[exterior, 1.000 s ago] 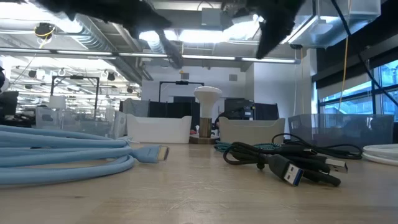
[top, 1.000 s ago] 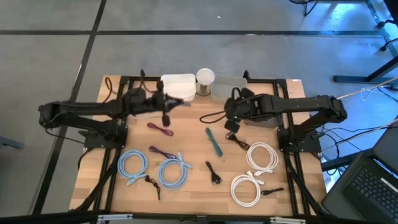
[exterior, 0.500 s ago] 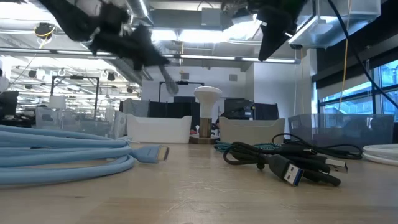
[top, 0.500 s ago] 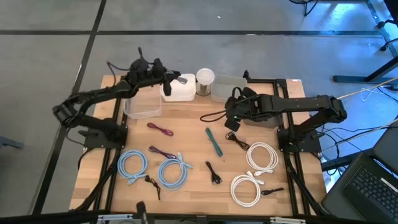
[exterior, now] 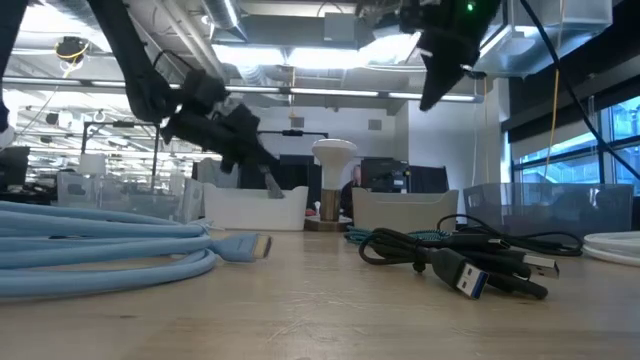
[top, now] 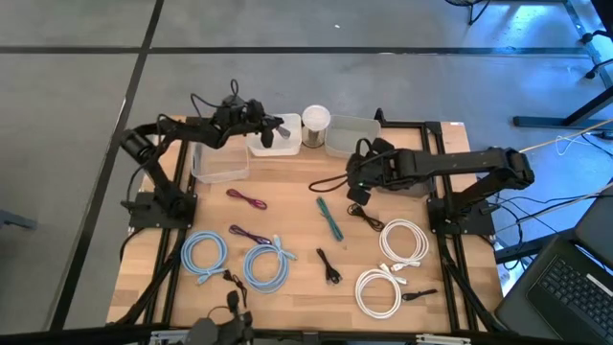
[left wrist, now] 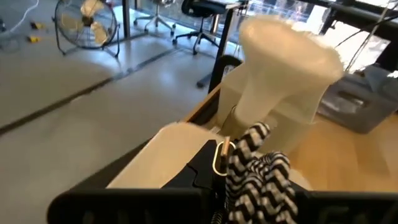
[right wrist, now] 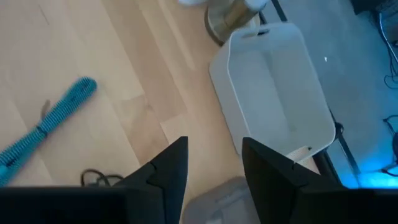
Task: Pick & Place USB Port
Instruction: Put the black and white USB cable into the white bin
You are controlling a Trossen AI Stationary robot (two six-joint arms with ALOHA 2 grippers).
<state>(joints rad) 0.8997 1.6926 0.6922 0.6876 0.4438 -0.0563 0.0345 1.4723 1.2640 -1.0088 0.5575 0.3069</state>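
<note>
A coiled black-and-white braided USB cable (left wrist: pixel 258 174) sits in my shut left gripper (top: pixel 272 134), which slants down over the white bin (top: pixel 289 123) at the table's far edge. In the left wrist view the bin (left wrist: pixel 168 146) lies just beneath the cable. My right gripper (top: pixel 356 190) hovers open above the table's middle right. Its fingers (right wrist: pixel 169 167) have bare wood and the corner of a grey bin between them. A black USB cable (exterior: pixel 455 262) lies on the table. My left gripper holds the bundled braided cable, but the bundle and the frame's edge hide its fingers. The metal plug (left wrist: pixel 219 157) juts out past the coil. The cable is lifted clear, and a short end (exterior: pixel 272 182) hangs down to about the white bin's rim.
A clear bin (top: pixel 218 163) stands left of the white one. A white lamp (top: pixel 316 120) and a grey bin (top: pixel 352 136) stand to its right. Purple (top: pixel 247 198), teal (top: pixel 329 218), blue (top: pixel 268 264), white (top: pixel 402 240) and black (top: pixel 329 268) cables lie about the table.
My left gripper has swung from above the table's middle toward the far edge and come down over the white bin, rolling as it went. It stays shut on the braided cable.
</note>
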